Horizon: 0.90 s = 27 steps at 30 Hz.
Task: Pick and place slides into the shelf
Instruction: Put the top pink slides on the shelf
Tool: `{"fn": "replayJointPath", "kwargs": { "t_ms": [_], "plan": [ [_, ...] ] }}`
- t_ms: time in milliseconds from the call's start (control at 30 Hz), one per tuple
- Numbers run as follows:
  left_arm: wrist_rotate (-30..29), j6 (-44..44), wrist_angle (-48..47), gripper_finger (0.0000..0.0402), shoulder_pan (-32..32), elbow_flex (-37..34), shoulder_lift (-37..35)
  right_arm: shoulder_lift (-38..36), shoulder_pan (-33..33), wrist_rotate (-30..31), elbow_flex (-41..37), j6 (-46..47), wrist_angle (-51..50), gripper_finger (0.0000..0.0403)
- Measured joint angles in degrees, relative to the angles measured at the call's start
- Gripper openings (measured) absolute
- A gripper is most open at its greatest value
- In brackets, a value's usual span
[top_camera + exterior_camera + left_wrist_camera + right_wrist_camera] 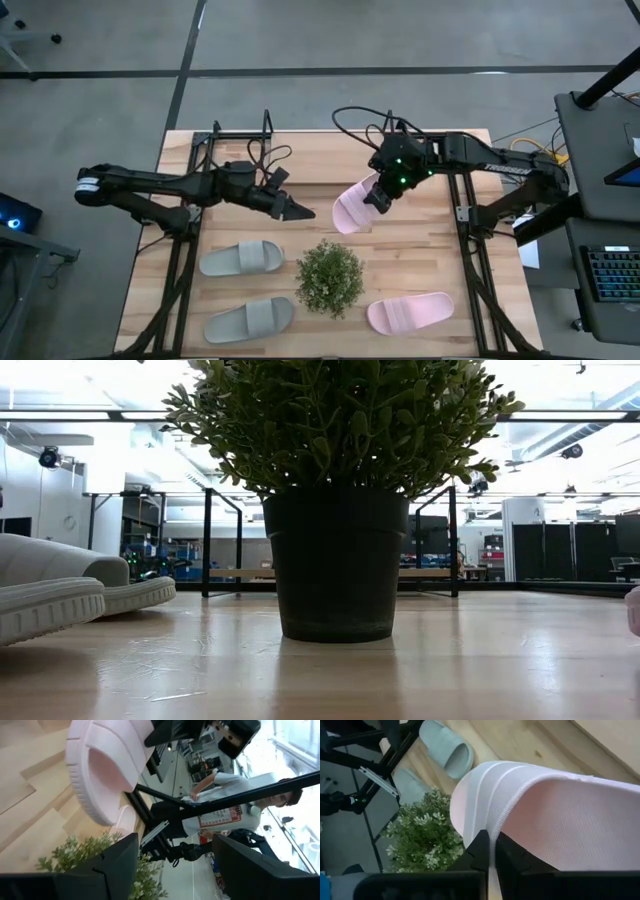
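Note:
My right gripper (pixel 380 196) is shut on a pale pink slide (pixel 350 210) above the table's middle, in front of the shelf (pixel 240 572), whose black rails (pixel 240 135) stand at the far edge. The left wrist view shows the same slide (pixel 102 762) hanging over the wood. My left gripper (pixel 297 211) is open and empty just left of it (pixel 175 852). The second pink slide (pixel 410 312) lies flat near the right front. Two grey slides (pixel 240 258) (pixel 248 320) lie flat at the left front. My right gripper pinches the pink slide's side edge (pixel 492 837) between its two fingers (pixel 479 851), at the strap, near the middle of the slide's length. The fingers come from above, slanting from the table's right. The slide is off the table and tilted, its free end (pixel 340 218) sloping down to the left.
A bushy green plant in a dark pot (pixel 330 277) (pixel 335 565) stands at the table's middle front, between the grey slides and the pink one. Black frame rails (pixel 465 215) run along both table sides. A person (pixel 225 795) is in the room beyond.

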Motion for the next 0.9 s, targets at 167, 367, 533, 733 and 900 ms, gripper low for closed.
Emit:
{"fn": "replayJointPath", "kwargs": {
  "t_ms": [167,367,533,733,900],
  "plan": [
    [-0.1,0.4,0.0,0.0240,0.0,0.0,0.1,1.4,-0.4,-0.4,2.4,-1.1,-0.9,0.0008],
    [-0.2,1.4,-0.8,0.0240,0.4,-1.2,0.4,1.3,-0.9,-1.7,3.8,-1.5,-0.9,0.0008],
    [-0.3,1.3,-0.9,0.0240,0.6,-2.9,0.6,1.1,-1.0,-2.6,4.9,-1.5,-0.9,0.0008],
    [-1.0,1.6,0.6,0.0240,1.2,-2.8,1.3,1.3,-0.9,-2.6,5.1,-1.5,-0.7,0.0008],
    [-1.3,1.6,3.0,0.0240,2.0,-2.7,2.1,1.3,-0.9,-2.6,5.1,-1.5,-0.4,0.0008]
  ]
}}
